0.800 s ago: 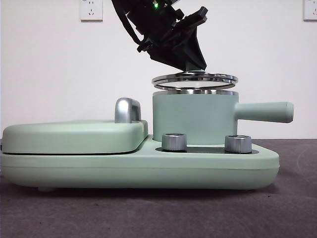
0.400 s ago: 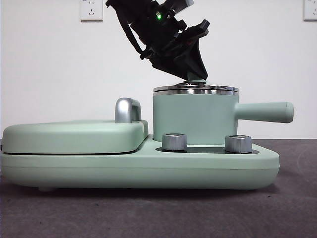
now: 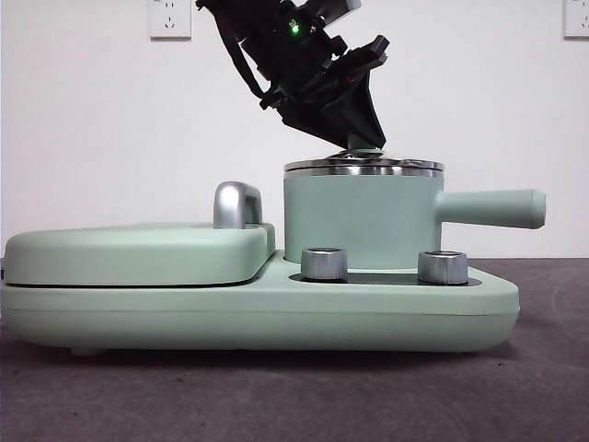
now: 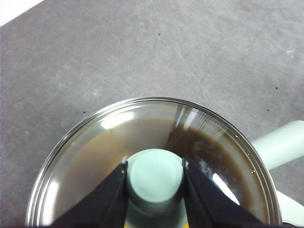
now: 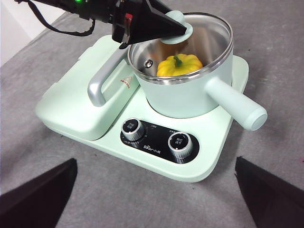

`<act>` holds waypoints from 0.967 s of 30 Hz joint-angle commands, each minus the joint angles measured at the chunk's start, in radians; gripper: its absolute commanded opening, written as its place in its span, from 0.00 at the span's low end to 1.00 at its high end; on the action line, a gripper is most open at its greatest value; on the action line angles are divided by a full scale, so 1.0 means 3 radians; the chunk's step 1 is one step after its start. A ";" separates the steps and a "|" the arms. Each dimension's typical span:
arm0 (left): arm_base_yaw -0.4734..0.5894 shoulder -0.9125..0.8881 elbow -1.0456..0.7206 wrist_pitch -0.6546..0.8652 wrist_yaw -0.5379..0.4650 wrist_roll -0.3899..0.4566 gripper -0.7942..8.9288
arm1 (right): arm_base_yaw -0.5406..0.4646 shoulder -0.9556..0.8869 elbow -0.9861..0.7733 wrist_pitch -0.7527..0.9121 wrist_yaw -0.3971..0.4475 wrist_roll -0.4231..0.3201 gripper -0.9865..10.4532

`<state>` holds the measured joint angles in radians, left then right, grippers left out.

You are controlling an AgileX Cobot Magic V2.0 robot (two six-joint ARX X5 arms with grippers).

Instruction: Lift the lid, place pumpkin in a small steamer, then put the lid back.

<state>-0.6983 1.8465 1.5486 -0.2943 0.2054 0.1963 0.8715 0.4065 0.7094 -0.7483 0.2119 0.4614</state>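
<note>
The glass lid [image 3: 363, 167] sits flat on the rim of the small steamer [image 3: 359, 221], a mint-green pot with a long side handle [image 3: 492, 208]. My left gripper [image 3: 365, 143] comes down from above and is shut on the lid's mint-green knob [image 4: 155, 178]. In the right wrist view the yellow pumpkin [image 5: 179, 65] lies inside the steamer [image 5: 190, 97] under the lid [image 5: 209, 33]. My right gripper [image 5: 152, 190] is open and empty, back from the appliance, on the side with the knobs.
The steamer stands on a wide mint-green appliance base [image 3: 258, 313] with two silver knobs [image 3: 324, 263]. A flat griddle cover [image 3: 138, 253] with a chrome handle [image 3: 236, 204] lies to its left. The grey table [image 3: 543, 368] surrounds it.
The left gripper has lowered the lid from just above the steamer's rim onto it. In the last half second nothing has moved.
</note>
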 commanded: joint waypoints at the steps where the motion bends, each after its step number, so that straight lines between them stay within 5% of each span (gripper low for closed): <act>1: -0.0055 0.0081 0.0048 -0.0008 0.0018 0.0066 0.12 | 0.0038 0.0009 0.0004 0.0019 0.0009 0.0036 0.56; 3: -0.0055 0.0081 0.0048 0.0024 0.0018 0.0061 0.16 | 0.0038 0.0009 0.0004 0.0018 0.0009 0.0036 0.56; 9: -0.0056 0.0079 0.0058 0.0112 0.0017 -0.0104 0.51 | 0.0038 0.0009 0.0004 -0.0031 0.0009 0.0037 0.56; 15: -0.0045 -0.0130 0.0072 -0.0078 0.0017 -0.0192 0.52 | 0.0038 0.0009 0.0004 -0.0089 0.0006 0.0036 0.56; 29: -0.0046 -0.1620 0.0067 -0.1573 0.0017 -0.0434 0.52 | 0.0039 0.0009 0.0004 -0.0139 -0.0061 -0.0081 0.56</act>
<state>-0.7052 1.3766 1.5482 -0.7620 0.2089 0.1081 0.8715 0.4065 0.7094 -0.7971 0.1982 0.4488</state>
